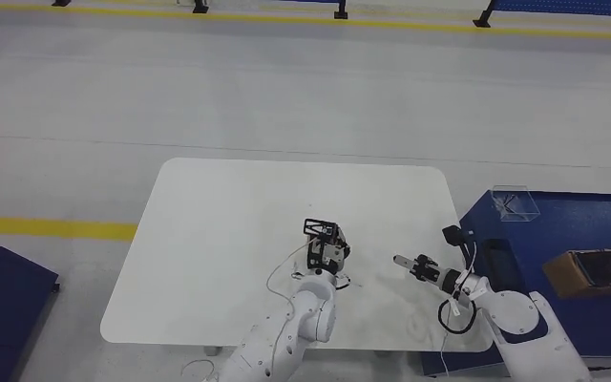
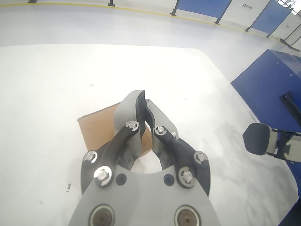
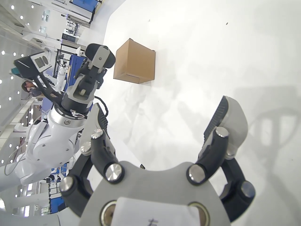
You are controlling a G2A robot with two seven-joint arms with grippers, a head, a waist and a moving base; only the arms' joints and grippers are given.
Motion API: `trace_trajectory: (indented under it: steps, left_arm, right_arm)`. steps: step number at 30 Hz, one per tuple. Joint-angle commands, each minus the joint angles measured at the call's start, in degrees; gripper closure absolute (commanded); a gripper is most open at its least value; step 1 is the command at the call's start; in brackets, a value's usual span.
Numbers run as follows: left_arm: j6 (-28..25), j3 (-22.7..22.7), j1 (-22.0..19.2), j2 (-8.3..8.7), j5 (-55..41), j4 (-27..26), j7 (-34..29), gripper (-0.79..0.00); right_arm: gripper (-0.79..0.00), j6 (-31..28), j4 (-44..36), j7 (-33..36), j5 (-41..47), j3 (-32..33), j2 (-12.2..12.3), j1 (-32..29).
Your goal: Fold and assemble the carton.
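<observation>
Brown cardboard carton [image 3: 135,62], a closed box with flat matte faces, stands on the smooth white round-cornered tabletop [image 1: 239,239], upper centre of the right wrist frame. Left gripper [image 2: 144,99] hangs close over it, ribbed black pads [image 2: 140,111] pressed together, holding nothing. Right gripper [image 3: 162,105] is spread wide, empty.

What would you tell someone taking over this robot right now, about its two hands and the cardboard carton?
Left hand: shut on nothing, just above the carton; I cannot tell whether it touches.
Right hand: open, empty, off to the side over the table.
Done: the carton stands on the table as a closed box.
Left: probably only a check that the flaps are tucked in.
</observation>
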Motion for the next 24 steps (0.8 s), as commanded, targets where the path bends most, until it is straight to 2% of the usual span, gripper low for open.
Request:
trace_trajectory:
  steps: [1,8,13,15,19,23,24]
  left_arm:
    - [1.0,0.0,-0.5,-0.31,0.4,1.4,-1.4,0.0]
    - [-1.7,-2.0,1.0,-1.01,-1.9,0.5,5.0,0.0]
    - [-0.8,-2.0,0.1,-1.46,-0.5,3.3,1.1,0.0]
    - [-1.1,-2.1,0.2,-1.67,-0.3,2.7,2.0,0.0]
    - [-3.4,-4.3,3.1,-1.33,-0.9,-2.3,8.4,0.0]
    - [-5.0,-6.7,8.0,0.07,2.8,-8.9,11.7,0.0]
    - [-5.2,-7.2,9.3,0.43,4.2,-11.2,12.2,-0.391]
  right_arm:
    - [-0.785,0.0,0.0,0.0,0.0,0.0,0.0,0.0]
    - [-0.785,0.0,0.0,0.0,0.0,0.0,0.0,0.0]
    - [-0.785,0.0,0.0,0.0,0.0,0.0,0.0,0.0]
    - [-0.785,0.0,0.0,0.0,0.0,0.0,0.0,0.0]
    - [-0.785,0.0,0.0,0.0,0.0,0.0,0.0,0.0]
    - [-0.785,0.0,0.0,0.0,0.0,0.0,0.0,0.0]
    - [-0.785,0.0,0.0,0.0,0.0,0.0,0.0,0.0]
